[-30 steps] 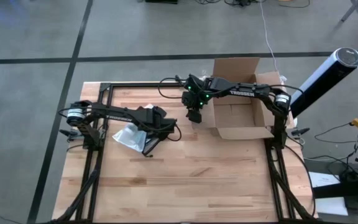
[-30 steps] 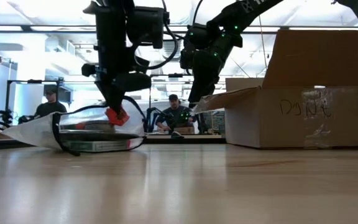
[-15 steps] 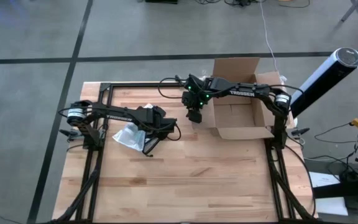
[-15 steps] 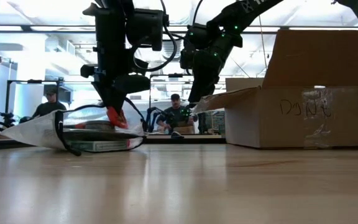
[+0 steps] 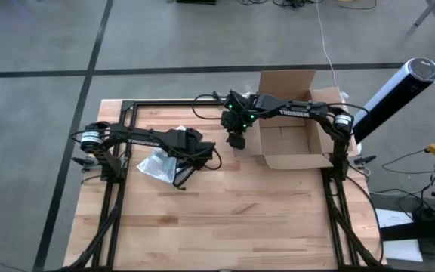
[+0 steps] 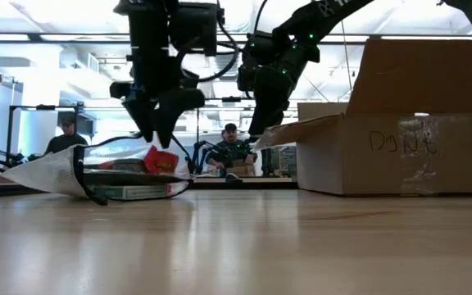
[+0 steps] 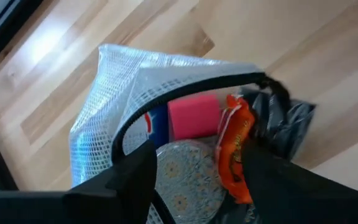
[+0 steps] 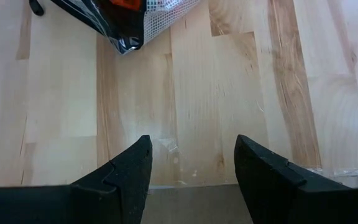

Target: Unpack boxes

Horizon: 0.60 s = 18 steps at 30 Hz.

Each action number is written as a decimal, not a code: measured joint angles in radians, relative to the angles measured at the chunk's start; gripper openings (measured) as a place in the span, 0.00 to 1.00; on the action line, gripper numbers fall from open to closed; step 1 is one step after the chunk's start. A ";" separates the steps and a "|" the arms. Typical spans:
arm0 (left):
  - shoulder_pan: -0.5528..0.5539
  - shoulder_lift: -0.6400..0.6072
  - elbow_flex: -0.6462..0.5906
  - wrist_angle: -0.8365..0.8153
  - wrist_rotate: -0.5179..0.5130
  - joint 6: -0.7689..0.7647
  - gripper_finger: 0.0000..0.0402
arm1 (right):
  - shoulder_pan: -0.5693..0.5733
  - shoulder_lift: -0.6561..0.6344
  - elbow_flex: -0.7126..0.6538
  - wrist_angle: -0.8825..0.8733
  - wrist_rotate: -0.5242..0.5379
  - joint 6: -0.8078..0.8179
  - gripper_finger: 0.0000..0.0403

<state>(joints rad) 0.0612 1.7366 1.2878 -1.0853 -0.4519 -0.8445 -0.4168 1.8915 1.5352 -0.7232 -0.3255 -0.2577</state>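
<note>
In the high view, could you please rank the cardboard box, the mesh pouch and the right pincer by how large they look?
1. Cardboard box, clearly largest.
2. Mesh pouch, partly hidden under the left arm.
3. Right pincer, smallest.

- "TROSSEN" is showing in white on the right arm [image 5: 293, 112], high view.
- Handwritten marker scrawl is showing on the box [image 6: 400, 143]; unreadable.
</note>
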 joint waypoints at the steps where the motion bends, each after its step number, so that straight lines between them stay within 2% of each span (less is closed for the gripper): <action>1: 0.000 0.000 0.009 -0.001 -0.001 0.005 0.54 | 0.000 0.000 0.000 0.000 0.000 0.000 0.49; 5: 0.000 0.000 0.032 -0.004 -0.007 0.007 0.55 | 0.000 0.000 0.000 0.000 0.000 0.004 0.49; 18: 0.000 -0.003 0.106 -0.068 -0.023 0.009 0.47 | 0.000 0.000 0.000 -0.002 0.000 0.004 0.49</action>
<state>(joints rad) 0.0612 1.7336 1.3934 -1.1537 -0.4748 -0.8352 -0.4168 1.8915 1.5352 -0.7254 -0.3256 -0.2539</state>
